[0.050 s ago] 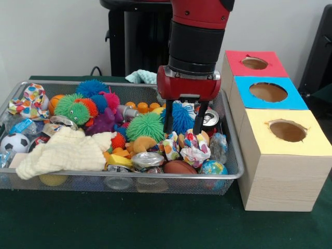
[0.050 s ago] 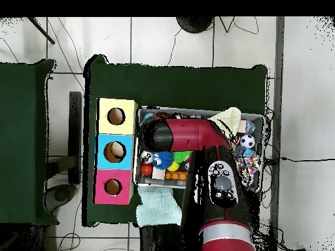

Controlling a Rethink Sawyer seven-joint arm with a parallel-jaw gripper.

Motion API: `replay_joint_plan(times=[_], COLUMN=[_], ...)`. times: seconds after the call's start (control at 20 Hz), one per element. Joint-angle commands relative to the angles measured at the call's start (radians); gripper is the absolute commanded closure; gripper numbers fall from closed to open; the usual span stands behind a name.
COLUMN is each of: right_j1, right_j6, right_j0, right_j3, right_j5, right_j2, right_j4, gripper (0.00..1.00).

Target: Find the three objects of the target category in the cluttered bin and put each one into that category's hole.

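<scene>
My gripper hangs open over the right half of the wire bin, its two black fingers set wide apart. A blue spiky ball shows between and behind them; I cannot tell if they touch it. Under the tips lie a colourful crumpled paper ball and a crushed can. To the right of the bin stand three boxes with holes: red, blue and yellow. From overhead the arm covers the gripper and much of the bin.
The bin also holds a green spiky ball, a cream cloth, a soccer ball, a brown football, a globe ball and another crushed can. A teal cloth lies outside the bin.
</scene>
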Motion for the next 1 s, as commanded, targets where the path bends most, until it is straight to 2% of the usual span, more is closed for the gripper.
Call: replay_joint_plan(times=[0.05, 0.2, 0.35, 0.7, 1.0], right_j1=[0.076, 0.095, 0.117, 0.148, 0.168], right_j6=[0.103, 0.121, 0.132, 0.159, 0.152], right_j0=[-0.008, 0.003, 0.001, 0.025, 0.002], right_j3=[-0.006, 0.003, 0.010, 0.000, 0.025], right_j5=[0.010, -0.034, -0.034, -0.056, -0.094], right_j2=[0.026, 0.044, 0.051, 0.020, 0.036], right_j4=[-0.011, -0.005, 0.007, 0.000, 0.002], gripper=[0.00, 0.00, 0.00, 0.00, 0.00])
